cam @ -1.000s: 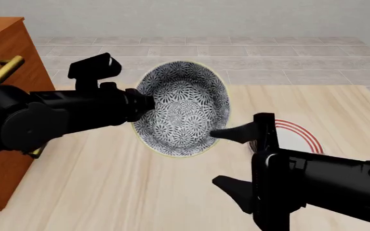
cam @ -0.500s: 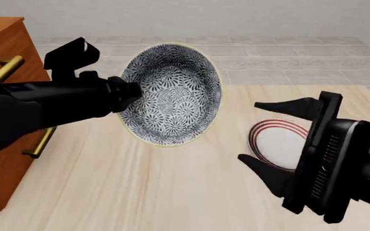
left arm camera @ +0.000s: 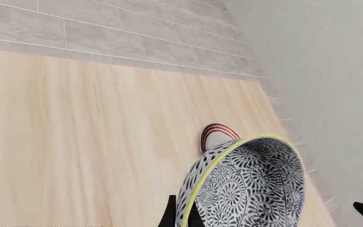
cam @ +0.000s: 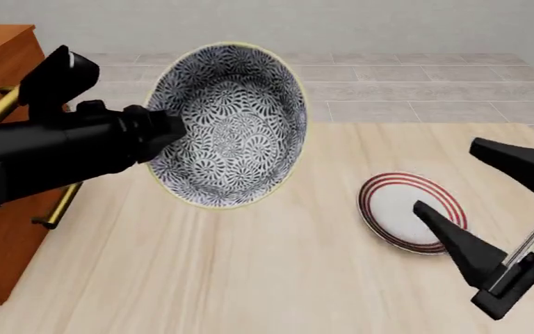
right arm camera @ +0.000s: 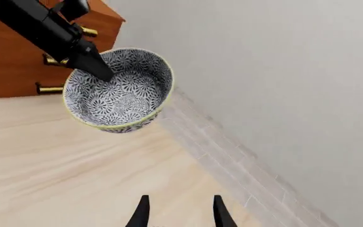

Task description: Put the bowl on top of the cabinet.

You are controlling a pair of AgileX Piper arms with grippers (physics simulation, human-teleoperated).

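Bowl [cam: 227, 125] is up off the table [cam: 248, 278], tipped on its side so its patterned inside faces you in the front view, cream-yellow rim all round. Your left gripper [cam: 170, 129] has it: the jaws are pinched on the left part of the rim, one finger reaching into the bowl. Your left arm runs in nearly level from the left edge, crossing in front of the cabinet [cam: 3, 62], which stands at the far left with its brass handles [cam: 7, 104] partly hidden behind the arm. The bowl hangs to the right of the cabinet, around the height of its top, not over it.

Your right gripper [cam: 475, 202] sits at the near right, well apart from the bowl, its jaws spread wide and holding nothing, fingers pointing left toward the middle of the table. Just beyond its lower finger lies the white plate [cam: 406, 212] with red rings, flat on the table
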